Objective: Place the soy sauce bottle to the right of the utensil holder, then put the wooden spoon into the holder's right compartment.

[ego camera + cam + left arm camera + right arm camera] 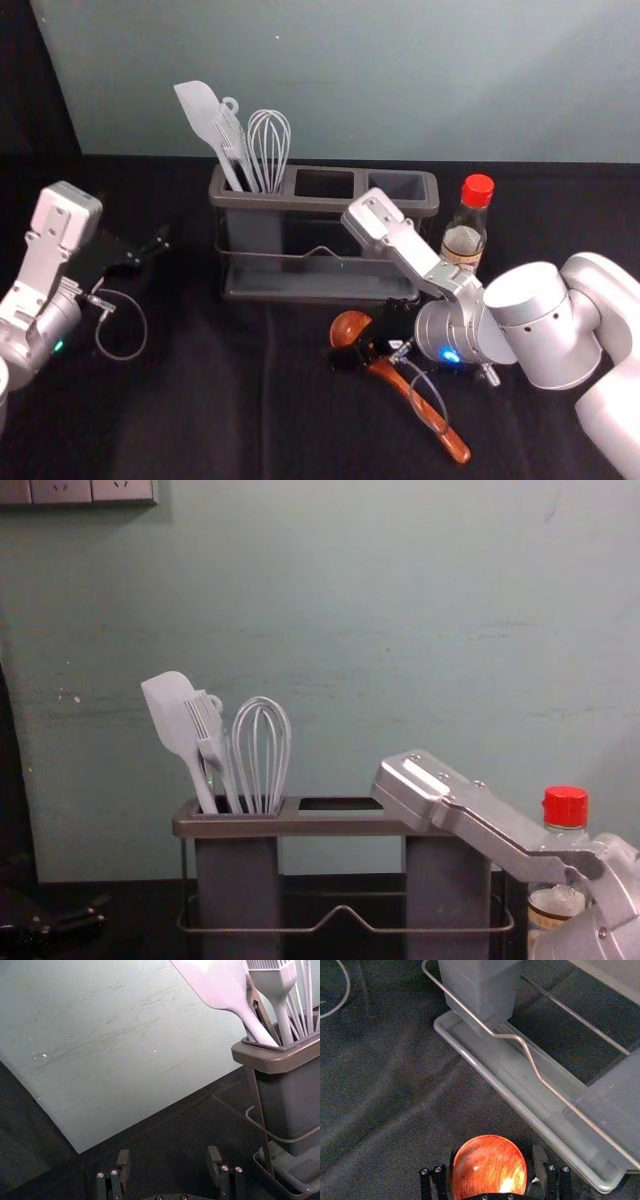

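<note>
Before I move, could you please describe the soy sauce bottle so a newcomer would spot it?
Start at the long grey utensil holder. Just beyond its right end stands a clear, labelled bottle. Its bright red cap sets it apart from the pale utensils and the wooden spoon.

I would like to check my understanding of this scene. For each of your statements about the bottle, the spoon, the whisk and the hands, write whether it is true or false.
1. The soy sauce bottle stands to the right of the utensil holder. True.
2. The right hand has its fingers on either side of the wooden spoon's bowl. True.
3. The whisk is in the middle compartment. False: it is in the left one.
4. The wooden spoon is in the right compartment. False: it is in front of the holder.
5. The left hand is open. True.
</note>
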You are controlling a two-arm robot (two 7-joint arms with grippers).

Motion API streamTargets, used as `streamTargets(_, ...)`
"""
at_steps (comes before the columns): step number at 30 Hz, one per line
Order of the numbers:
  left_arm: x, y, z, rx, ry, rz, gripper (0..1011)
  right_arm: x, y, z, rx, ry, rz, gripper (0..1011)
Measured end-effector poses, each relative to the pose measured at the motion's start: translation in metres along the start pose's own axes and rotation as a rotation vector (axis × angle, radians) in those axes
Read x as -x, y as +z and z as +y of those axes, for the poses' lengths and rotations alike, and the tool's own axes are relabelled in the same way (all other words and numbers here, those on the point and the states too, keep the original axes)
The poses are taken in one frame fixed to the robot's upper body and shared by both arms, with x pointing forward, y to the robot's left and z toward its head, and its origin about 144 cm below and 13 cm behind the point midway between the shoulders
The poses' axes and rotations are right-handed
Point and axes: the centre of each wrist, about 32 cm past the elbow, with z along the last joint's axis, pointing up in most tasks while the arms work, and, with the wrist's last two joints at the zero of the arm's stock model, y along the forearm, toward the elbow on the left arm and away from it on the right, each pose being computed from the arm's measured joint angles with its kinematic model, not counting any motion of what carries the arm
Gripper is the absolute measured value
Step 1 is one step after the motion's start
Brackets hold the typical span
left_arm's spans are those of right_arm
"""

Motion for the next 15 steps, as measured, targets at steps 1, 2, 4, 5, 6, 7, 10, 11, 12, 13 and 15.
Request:
streamTargets(1,0.0,0.0,0.0,0.0,0.0,0.0,1005,0.0001,-0.0001,0.0003,-0.001,0.0,0.0,1003)
streamTargets(2,0.0,0.0,0.0,0.0,0.0,0.0,1005,0.0002,-0.0003,0.0009,-0.003,-0.001,0.0,1002)
streamTargets(4,0.0,0.0,0.0,0.0,0.0,0.0,1005,0.0003,-0.0005,0.0012,-0.004,-0.001,0.0,1002)
streamTargets(5,0.0,0.0,0.0,0.0,0.0,0.0,1005,0.0002,-0.0005,0.0012,-0.003,-0.001,0.0,1003)
streamTargets(6,0.0,0.0,0.0,0.0,0.0,0.0,1005,0.0002,-0.0005,0.0012,-0.003,-0.001,-0.001,1003)
streamTargets(7,0.0,0.0,0.0,0.0,0.0,0.0,1005,0.0002,-0.0005,0.0012,-0.003,-0.001,-0.001,1003)
streamTargets(10,0.0,0.0,0.0,0.0,0.0,0.0,1005,0.0003,-0.0006,0.001,-0.003,-0.001,-0.001,1003)
streamTargets(11,0.0,0.0,0.0,0.0,0.0,0.0,1005,0.0003,-0.0006,0.001,-0.003,-0.001,-0.001,1003)
streamTargets(12,0.0,0.0,0.0,0.0,0.0,0.0,1005,0.0003,-0.0006,0.001,-0.003,-0.001,-0.001,1002)
streamTargets(13,0.0,0.0,0.0,0.0,0.0,0.0,1005,0.0003,-0.0006,0.001,-0.003,-0.001,-0.001,1002)
streamTargets(15,0.0,0.0,0.0,0.0,0.0,0.0,1005,0.0003,-0.0006,0.0009,-0.002,-0.001,-0.001,1003)
